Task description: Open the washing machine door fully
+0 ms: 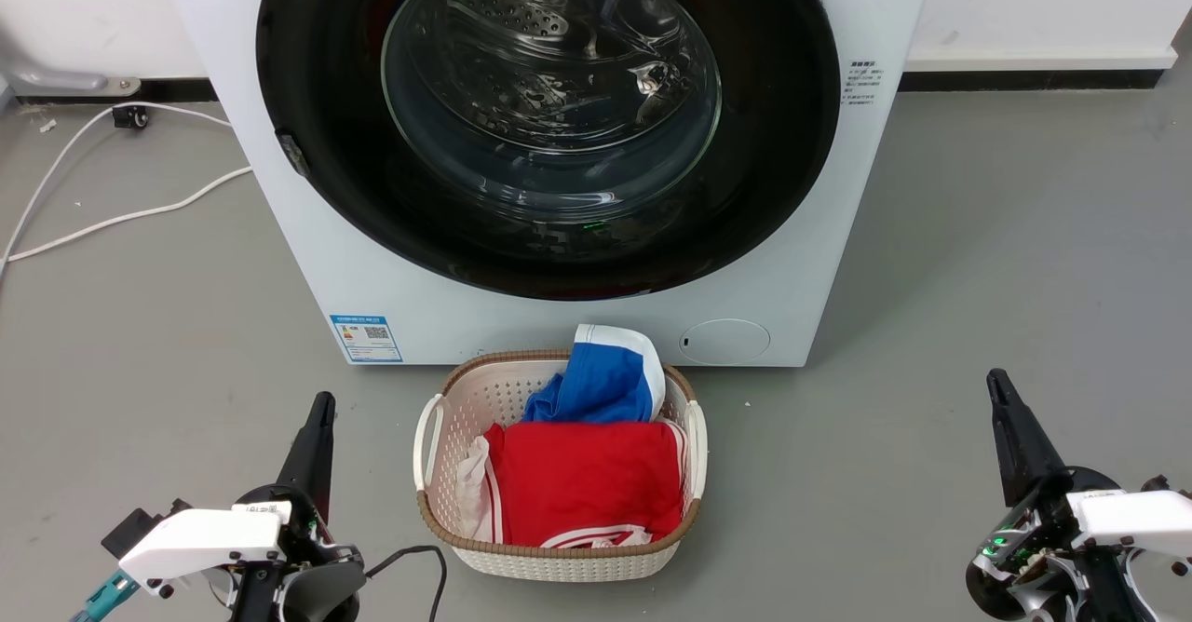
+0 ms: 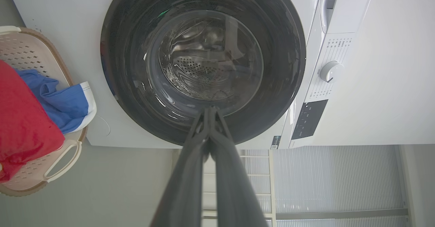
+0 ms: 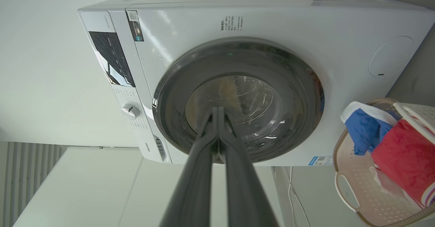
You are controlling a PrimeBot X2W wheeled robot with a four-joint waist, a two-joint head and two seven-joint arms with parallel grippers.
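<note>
The washing machine door is a large glossy black round with a bulging clear glass centre, lying flat against the white machine front, closed. It also shows as the door in the left wrist view and the door in the right wrist view. A small dark latch piece sits on its left rim. My left gripper is low at the left, shut, holding nothing, well short of the machine. My right gripper is low at the right, also shut and empty. The tips of the left gripper and the right gripper are far apart.
A cream laundry basket with red and blue clothes stands on the grey floor right before the machine, between my arms. A small round white flap is at the machine's lower right. White cables lie on the floor at the left.
</note>
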